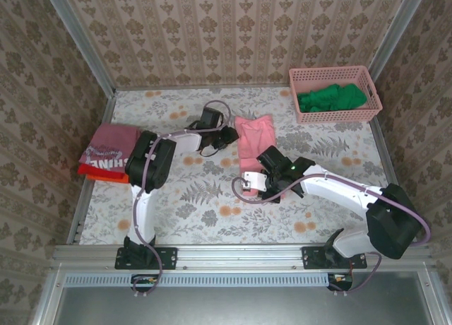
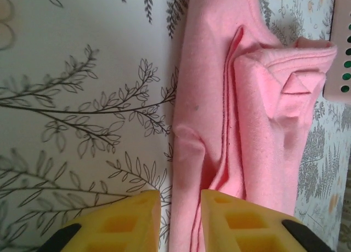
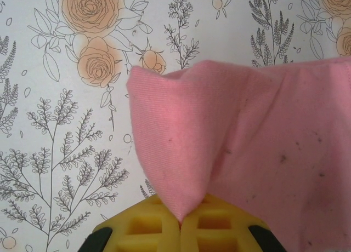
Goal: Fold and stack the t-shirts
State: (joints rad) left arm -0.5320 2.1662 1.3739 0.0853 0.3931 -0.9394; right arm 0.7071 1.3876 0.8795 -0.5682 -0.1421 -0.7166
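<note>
- Salmon-pink t-shirt (image 1: 254, 138) lies left of the basket (image 1: 328, 72); limp, light cloth, I'd say.
- Right gripper (image 3: 180, 219) pinches its corner farthest from the basket.
- Left gripper (image 2: 180, 219) has its jaws narrowly apart, straddling a side hem: not yet a hold.

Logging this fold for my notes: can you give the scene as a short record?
pink shirt: centre of table, partly folded
left gripper: jaws narrowly apart around its side edge, not yet gripping
right gripper: shut on its near end
left side: lettered dusty-red shirt on orange-red shirt
basket: far right, green cloth inside
</note>
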